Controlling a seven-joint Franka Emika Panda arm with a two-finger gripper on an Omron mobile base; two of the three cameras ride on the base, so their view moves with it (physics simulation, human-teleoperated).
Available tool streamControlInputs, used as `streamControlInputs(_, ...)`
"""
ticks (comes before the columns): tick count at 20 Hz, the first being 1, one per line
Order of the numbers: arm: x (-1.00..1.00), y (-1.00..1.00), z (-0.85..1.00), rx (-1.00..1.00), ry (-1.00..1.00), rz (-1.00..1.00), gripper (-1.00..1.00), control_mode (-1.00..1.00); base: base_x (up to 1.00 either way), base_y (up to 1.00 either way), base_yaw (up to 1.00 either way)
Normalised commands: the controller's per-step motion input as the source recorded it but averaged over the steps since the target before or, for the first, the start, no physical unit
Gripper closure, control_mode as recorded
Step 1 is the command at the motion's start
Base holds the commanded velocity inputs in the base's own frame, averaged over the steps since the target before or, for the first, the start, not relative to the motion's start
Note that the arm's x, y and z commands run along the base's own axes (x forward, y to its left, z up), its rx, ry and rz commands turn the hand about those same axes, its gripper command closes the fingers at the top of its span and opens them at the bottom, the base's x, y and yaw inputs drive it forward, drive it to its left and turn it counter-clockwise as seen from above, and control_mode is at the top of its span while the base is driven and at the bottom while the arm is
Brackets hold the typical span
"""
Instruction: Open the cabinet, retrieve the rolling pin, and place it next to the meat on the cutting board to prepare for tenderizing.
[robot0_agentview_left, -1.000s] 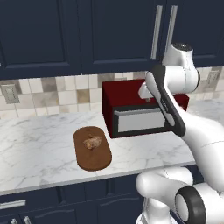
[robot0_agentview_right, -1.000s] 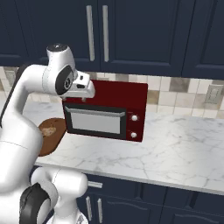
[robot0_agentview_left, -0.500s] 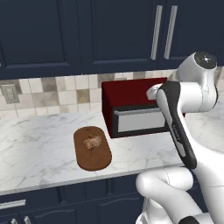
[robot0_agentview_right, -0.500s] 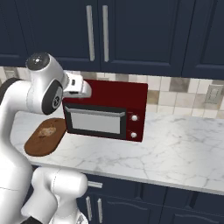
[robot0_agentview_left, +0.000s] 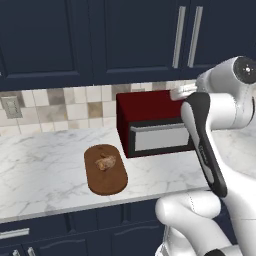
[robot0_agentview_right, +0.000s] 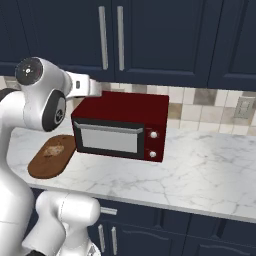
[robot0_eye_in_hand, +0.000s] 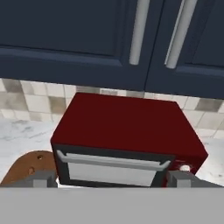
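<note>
Jaws raised before the closed cabinet, above the microwave.

In the hand view the jaws (robot0_eye_in_hand: 112, 178) are seen set wide apart, nothing held between them, the two grey fingertips (robot0_eye_in_hand: 43, 178) framing the dark red microwave (robot0_eye_in_hand: 131, 131) below. Just beyond them the cabinet (robot0_eye_in_hand: 131, 39) is shown with both navy doors shut and its two silver bar handles (robot0_eye_in_hand: 138, 30) side by side. The rolling pin cannot be made out anywhere. On the marble worktop (robot0_agentview_left: 45, 165), just left of the microwave, the oval cutting board (robot0_agentview_left: 105, 170) is laid flat, and the meat (robot0_agentview_left: 105, 162) is seen resting on its rear half. A tiled backsplash (robot0_agentview_left: 60, 102) is seen behind, with navy drawers (robot0_agentview_right: 150, 235) under the worktop.
</note>
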Motion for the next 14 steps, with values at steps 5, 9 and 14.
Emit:
streamControlInputs(5,0.0,0.0,0.63,-0.05,-0.21,-0.04,-1.0,-1.0,0.0,0.0,0.0)
streamControlInputs(9,0.0,0.0,0.41,-0.02,-0.23,-0.03,-1.0,-1.0,0.0,0.0,0.0)
streamControlInputs(14,-0.03,0.0,0.2,0.0,-0.24,0.0,-1.0,-1.0,0.0,0.0,0.0)
